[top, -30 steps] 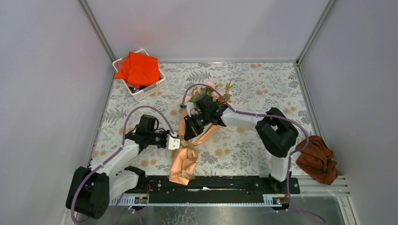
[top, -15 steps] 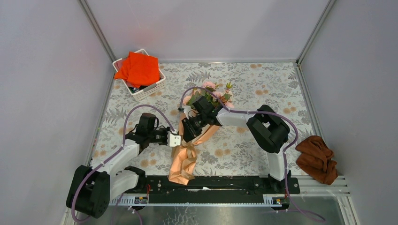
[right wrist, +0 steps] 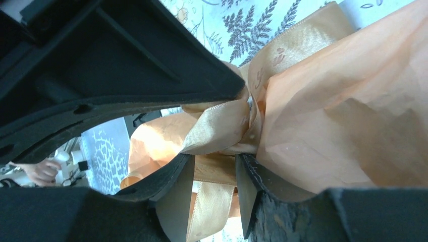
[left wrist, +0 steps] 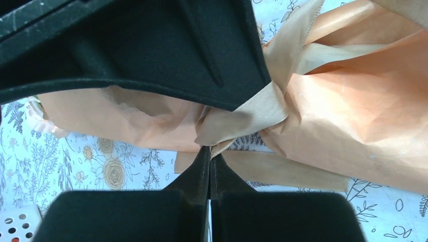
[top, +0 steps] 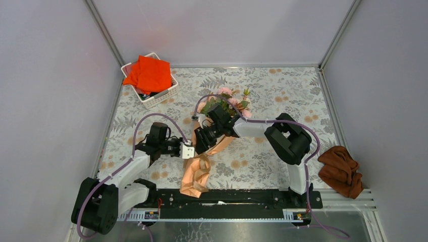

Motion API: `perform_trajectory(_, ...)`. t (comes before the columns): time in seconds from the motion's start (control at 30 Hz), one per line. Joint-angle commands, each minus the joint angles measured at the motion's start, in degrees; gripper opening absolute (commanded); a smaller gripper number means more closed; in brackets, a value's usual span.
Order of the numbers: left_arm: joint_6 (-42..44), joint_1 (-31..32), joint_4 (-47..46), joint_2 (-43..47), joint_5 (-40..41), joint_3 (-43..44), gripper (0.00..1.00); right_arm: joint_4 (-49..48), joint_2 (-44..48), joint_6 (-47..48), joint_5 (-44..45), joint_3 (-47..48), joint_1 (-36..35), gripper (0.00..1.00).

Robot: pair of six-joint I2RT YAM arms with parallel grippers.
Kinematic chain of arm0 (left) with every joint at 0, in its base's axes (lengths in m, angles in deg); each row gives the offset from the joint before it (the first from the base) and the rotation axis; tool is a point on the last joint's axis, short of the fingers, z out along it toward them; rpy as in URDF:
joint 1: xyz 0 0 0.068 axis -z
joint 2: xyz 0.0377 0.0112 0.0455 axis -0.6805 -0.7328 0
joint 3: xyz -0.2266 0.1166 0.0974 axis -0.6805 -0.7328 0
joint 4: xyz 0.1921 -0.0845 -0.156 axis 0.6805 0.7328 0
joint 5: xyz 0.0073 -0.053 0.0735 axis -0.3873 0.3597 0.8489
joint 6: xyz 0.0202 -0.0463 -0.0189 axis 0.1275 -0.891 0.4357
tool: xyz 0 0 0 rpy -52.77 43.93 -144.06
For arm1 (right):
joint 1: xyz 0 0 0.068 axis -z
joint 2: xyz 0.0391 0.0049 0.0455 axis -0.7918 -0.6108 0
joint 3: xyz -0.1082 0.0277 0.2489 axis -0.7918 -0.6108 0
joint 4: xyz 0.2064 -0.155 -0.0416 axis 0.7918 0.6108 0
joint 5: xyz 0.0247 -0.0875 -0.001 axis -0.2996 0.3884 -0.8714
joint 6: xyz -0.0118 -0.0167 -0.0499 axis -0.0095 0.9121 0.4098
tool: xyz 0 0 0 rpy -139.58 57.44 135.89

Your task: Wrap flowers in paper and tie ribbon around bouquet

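The bouquet lies mid-table: pink flowers (top: 229, 100) at the far end, peach-orange paper (top: 194, 176) coned round the stems and running toward the near rail. A tan ribbon (top: 203, 159) is knotted round the cone's waist. From the left, my left gripper (top: 195, 152) is shut on a ribbon strand (left wrist: 222, 145) just below the knot (left wrist: 242, 117). My right gripper (top: 200, 143) sits over the knot from the far side. In the right wrist view its jaws stand open, and a loose ribbon tail (right wrist: 214, 189) hangs between them beside the paper (right wrist: 348, 116).
A white basket (top: 166, 95) holding an orange-red cloth (top: 149, 74) stands at the far left. A rust-brown cloth (top: 342, 172) lies at the near right edge. Grey walls close in three sides, and a black rail (top: 237, 197) runs along the near edge.
My right gripper has opened from shut and let go of the ribbon, sinking slightly. The left gripper stays shut on its strand. The cone's near end has slid a little left.
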Motion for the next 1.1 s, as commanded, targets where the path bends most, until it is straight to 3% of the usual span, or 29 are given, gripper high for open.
perform_trajectory(0.0, 0.70, -0.38, -1.06, -0.04, -1.39, -0.64, 0.00, -1.93, -0.39, -0.42, 5.69, 0.29, -0.70, 0.43)
perform_trajectory(0.23, -0.28, -0.38, -0.57, 0.21, -2.48, -0.73, 0.01, 3.04, -1.86, 2.14, 14.11, 1.99, -2.25, 0.43)
perform_trajectory(0.4, 1.14, -0.38, -0.23, 0.34, -1.88, -1.34, 0.02, 1.49, -2.17, 1.01, 13.35, 0.93, -3.04, 0.39)
perform_trajectory(0.47, 1.42, -0.38, -0.12, 0.43, -1.91, -1.50, 0.03, 2.25, -2.18, 1.09, 13.98, 0.76, -3.08, 0.31)
perform_trajectory(0.63, 1.38, -0.38, -0.04, 0.16, -1.93, -1.26, 0.03, 2.66, -0.12, 0.77, 13.21, 0.46, -2.87, 0.00)
perform_trajectory(0.93, 0.55, -0.39, -2.42, 1.34, -1.42, -1.60, 0.01, 4.15, 12.01, 1.39, 23.23, -3.09, -0.20, 0.00)
perform_trajectory(1.07, -4.01, -0.15, -5.76, 1.37, -2.95, -1.37, 0.01, 1.34, 14.10, 0.32, 21.68, -6.57, 1.97, 0.00)
